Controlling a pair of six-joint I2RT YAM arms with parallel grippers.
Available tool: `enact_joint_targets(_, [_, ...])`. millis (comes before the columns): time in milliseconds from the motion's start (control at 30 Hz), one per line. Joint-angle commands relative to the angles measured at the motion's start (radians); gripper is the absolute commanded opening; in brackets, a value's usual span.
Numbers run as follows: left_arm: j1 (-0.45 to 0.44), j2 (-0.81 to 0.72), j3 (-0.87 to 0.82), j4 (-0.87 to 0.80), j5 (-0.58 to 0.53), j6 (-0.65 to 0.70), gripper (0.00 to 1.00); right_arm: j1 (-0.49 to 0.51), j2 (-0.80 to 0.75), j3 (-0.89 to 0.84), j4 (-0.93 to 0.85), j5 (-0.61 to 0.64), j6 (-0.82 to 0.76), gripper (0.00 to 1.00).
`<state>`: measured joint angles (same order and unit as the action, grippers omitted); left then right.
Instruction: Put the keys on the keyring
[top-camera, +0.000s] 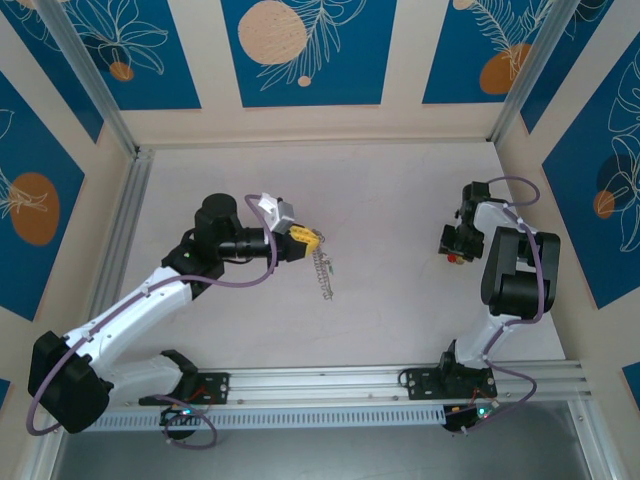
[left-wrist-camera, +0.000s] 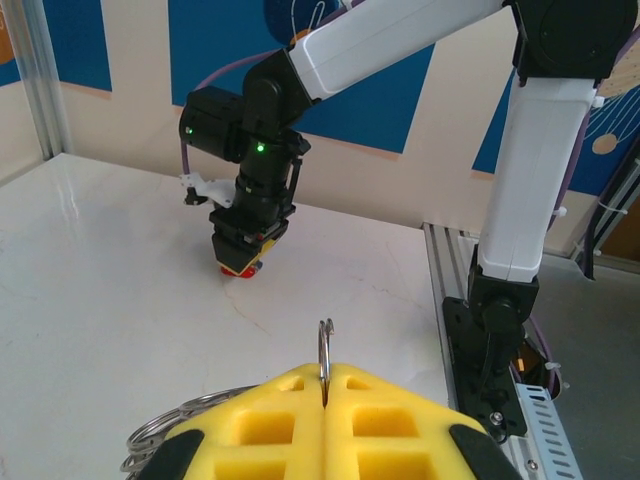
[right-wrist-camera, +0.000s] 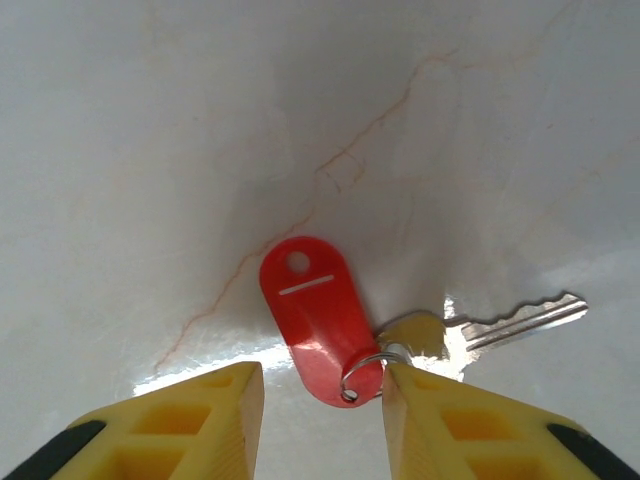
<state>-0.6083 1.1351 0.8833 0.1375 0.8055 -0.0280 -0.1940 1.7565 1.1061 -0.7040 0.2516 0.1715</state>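
No key looks threaded yet: the left end effector (left-wrist-camera: 325, 380), left of centre, clamps the thin silvery metal keyring (left-wrist-camera: 325, 345), while the right end effector (right-wrist-camera: 320, 378) straddles, jaws apart, the red-tagged small silver key (right-wrist-camera: 312, 310) lying on the pale surface (right-wrist-camera: 150, 150) at right.

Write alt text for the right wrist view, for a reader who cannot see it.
A red plastic key tag lies flat on a pale marbled table, joined by a small metal ring to a silver key pointing right. The right hand frames the tag's lower end, its yellow fingertips apart at the bottom edge.
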Motion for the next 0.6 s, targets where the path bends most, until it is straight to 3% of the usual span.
enact_joint_targets(0, [0.012,-0.019,-0.008,0.065,0.044,-0.016,0.00,-0.007,0.015,-0.006,-0.012,0.004,-0.007,0.37])
enact_joint_targets(567, [0.014,-0.024,-0.017,0.089,0.059,-0.027,0.00,-0.041,0.061,-0.003,0.005,-0.018,-0.020,0.18])
